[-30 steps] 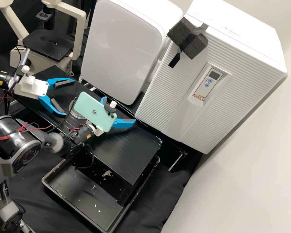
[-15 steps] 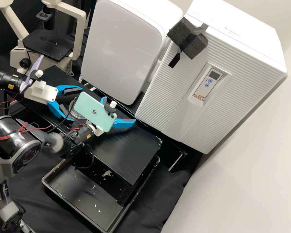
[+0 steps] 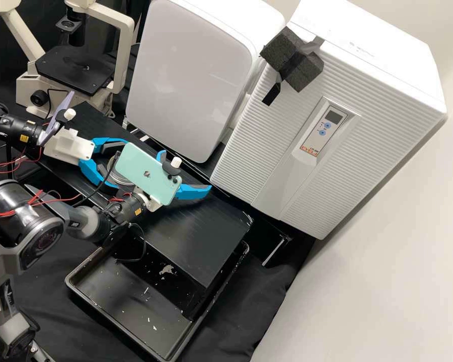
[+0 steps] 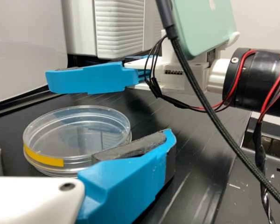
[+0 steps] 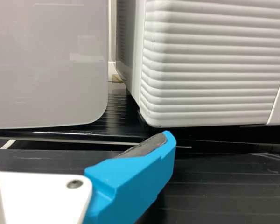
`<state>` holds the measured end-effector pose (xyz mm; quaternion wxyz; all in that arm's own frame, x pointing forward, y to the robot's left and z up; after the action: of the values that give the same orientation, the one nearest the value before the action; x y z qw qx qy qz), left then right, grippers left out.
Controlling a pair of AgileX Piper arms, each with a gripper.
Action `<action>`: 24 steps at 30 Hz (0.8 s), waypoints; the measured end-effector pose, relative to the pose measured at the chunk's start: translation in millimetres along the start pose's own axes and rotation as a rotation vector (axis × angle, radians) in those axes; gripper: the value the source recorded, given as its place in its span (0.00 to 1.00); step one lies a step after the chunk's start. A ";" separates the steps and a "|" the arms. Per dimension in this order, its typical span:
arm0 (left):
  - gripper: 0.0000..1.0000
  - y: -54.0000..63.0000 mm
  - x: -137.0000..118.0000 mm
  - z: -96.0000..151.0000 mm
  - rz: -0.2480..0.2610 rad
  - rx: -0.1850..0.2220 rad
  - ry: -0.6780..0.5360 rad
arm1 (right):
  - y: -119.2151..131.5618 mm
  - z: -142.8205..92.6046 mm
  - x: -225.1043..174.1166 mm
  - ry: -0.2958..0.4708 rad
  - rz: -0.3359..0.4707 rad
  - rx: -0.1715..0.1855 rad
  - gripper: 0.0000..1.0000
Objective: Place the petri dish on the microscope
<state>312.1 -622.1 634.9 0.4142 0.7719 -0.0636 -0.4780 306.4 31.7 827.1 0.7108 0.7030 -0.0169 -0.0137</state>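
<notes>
In the high view my left gripper (image 3: 114,166) is open low over the black bench, its blue fingers around the clear petri dish (image 3: 119,178), partly hidden by a phone and cable. The left wrist view has the dish (image 4: 79,133), with yellow tape on its side, lying flat between the fingers of my left gripper (image 4: 81,143); one pad overlaps its near edge, and contact cannot be told. My right gripper (image 3: 186,172) stands open beyond the mint phone, nothing between its fingers; the right wrist view has this gripper (image 5: 79,139) too. The microscope (image 3: 75,70) stands at the back left.
Two white machines, one smooth (image 3: 191,75) and one ribbed (image 3: 267,166), stand along the bench's far side. A black tray (image 3: 121,306) with pale scraps lies at the near side. The right arm's mint phone (image 3: 147,173) and a black cable (image 4: 207,112) are close beside the dish.
My left gripper has moved right and slightly down in the high view, bringing its fingers around the dish, and its wrist mount has tilted. The right arm has kept still.
</notes>
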 end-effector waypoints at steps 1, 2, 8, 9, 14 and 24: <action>1.00 -0.9 0.9 -0.5 -0.002 -0.001 0.000 | 0.0 0.0 0.0 0.000 0.000 0.000 1.00; 1.00 -0.7 1.7 -0.9 0.000 0.000 0.000 | 0.0 0.0 0.0 0.000 0.000 0.000 1.00; 1.00 0.5 3.3 -1.3 0.004 0.001 -0.001 | 0.0 0.0 0.0 0.000 0.000 0.000 1.00; 1.00 0.5 3.3 -1.3 0.004 0.001 -0.001 | 0.0 0.0 0.0 0.000 0.000 0.000 1.00; 0.00 0.2 4.1 0.8 0.005 0.006 -0.003 | 0.0 0.0 0.0 0.000 0.000 0.000 1.00; 0.00 -1.3 5.8 5.8 0.021 0.042 0.014 | 0.0 0.0 0.0 0.000 0.000 0.000 1.00</action>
<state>310.3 -627.5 628.8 0.4033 0.7832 -0.0789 -0.4666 306.4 31.7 827.1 0.7108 0.7030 -0.0169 -0.0137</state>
